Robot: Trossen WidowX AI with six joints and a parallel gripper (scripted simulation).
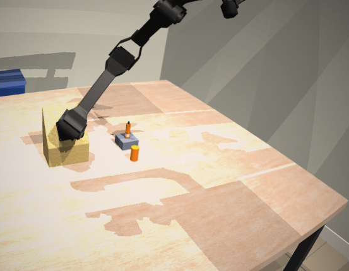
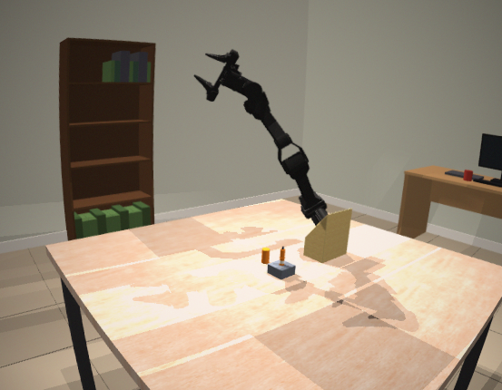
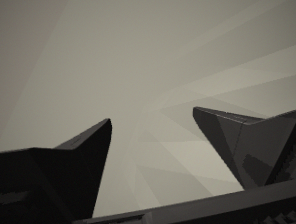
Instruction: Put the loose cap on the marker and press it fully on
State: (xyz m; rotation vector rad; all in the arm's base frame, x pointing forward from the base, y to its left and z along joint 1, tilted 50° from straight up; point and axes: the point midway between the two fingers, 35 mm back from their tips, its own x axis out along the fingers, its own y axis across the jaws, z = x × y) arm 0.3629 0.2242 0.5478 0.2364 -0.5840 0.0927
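Observation:
An orange marker with a dark tip stands upright in the grey holder block near the middle of the table. The orange cap stands upright on the table close beside the block, apart from it. My gripper is open and empty, raised high above the table and pointing up and away toward the wall. In the wrist view I see only its two dark fingers against the wall. In the top view the gripper is mostly cut off at the top edge.
The arm rises from a tan wedge-shaped base beside the block. The wooden table has edges all round. A bookshelf and a desk stand beyond, and a blue box sits far off.

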